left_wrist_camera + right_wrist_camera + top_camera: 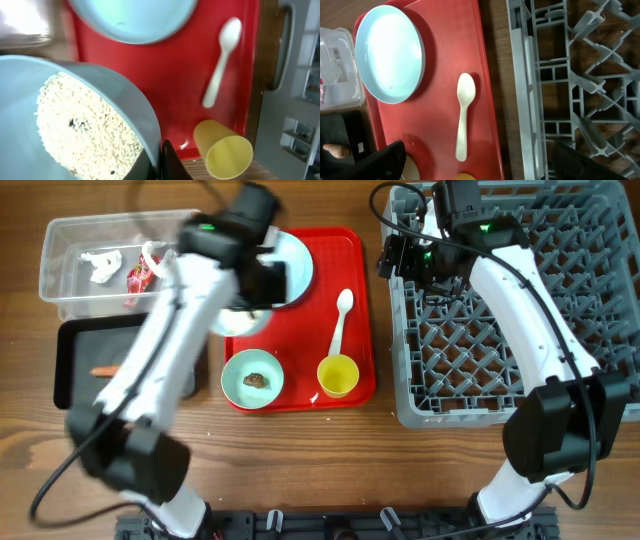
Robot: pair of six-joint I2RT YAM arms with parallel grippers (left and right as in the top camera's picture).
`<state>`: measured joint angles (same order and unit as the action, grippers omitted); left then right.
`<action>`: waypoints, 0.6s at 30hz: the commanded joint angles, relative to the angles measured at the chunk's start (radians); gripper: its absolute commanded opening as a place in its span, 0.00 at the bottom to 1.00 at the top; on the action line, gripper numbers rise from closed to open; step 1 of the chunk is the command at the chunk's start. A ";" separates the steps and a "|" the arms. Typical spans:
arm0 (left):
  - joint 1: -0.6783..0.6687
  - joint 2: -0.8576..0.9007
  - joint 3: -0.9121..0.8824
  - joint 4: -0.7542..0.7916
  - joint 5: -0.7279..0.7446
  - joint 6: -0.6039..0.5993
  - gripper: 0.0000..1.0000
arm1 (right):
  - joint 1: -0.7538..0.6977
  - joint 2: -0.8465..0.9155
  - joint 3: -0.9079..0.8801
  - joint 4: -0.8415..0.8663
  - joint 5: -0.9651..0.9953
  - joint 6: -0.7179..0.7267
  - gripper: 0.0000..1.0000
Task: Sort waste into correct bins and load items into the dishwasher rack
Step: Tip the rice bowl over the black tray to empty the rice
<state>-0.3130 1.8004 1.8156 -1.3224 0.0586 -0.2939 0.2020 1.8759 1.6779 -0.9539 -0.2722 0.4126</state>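
Observation:
My left gripper (160, 159) is shut on the rim of the pale blue bowl (115, 100), which holds white rice (85, 125); from above, my left arm mostly covers this bowl (243, 322). On the red tray (350, 290) lie the pale blue plate (298, 265), white spoon (340, 320), yellow cup (338, 375) and a mint green bowl (252, 378) with brown lumps. My right gripper (400, 255) hangs open and empty over the left rim of the grey dishwasher rack (500, 380). In the right wrist view its fingers (385, 160) straddle the spoon (464, 115) and the rack's rim (525, 75).
The clear tub (60, 240) at the back left holds white (103, 265) and red (140, 277) wrappers. In front of it, the black tray (75, 380) holds an orange carrot piece (103, 370). Bare wooden table runs along the front edge.

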 commanded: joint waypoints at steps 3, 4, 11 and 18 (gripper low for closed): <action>0.203 -0.124 0.022 -0.108 0.012 -0.024 0.04 | 0.003 0.009 -0.001 0.004 -0.012 -0.021 0.95; 0.239 -0.133 0.022 -0.132 0.012 -0.020 0.04 | 0.003 0.009 -0.001 0.004 -0.012 -0.020 0.95; 0.476 -0.138 -0.051 -0.178 0.262 0.212 0.04 | 0.003 0.009 -0.001 0.003 -0.012 -0.021 0.95; 0.685 -0.138 -0.240 -0.062 0.558 0.397 0.04 | 0.003 0.009 -0.001 0.002 -0.012 -0.021 0.95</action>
<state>0.2882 1.6783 1.6596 -1.4170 0.3962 -0.0479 0.2020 1.8759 1.6779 -0.9535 -0.2726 0.4026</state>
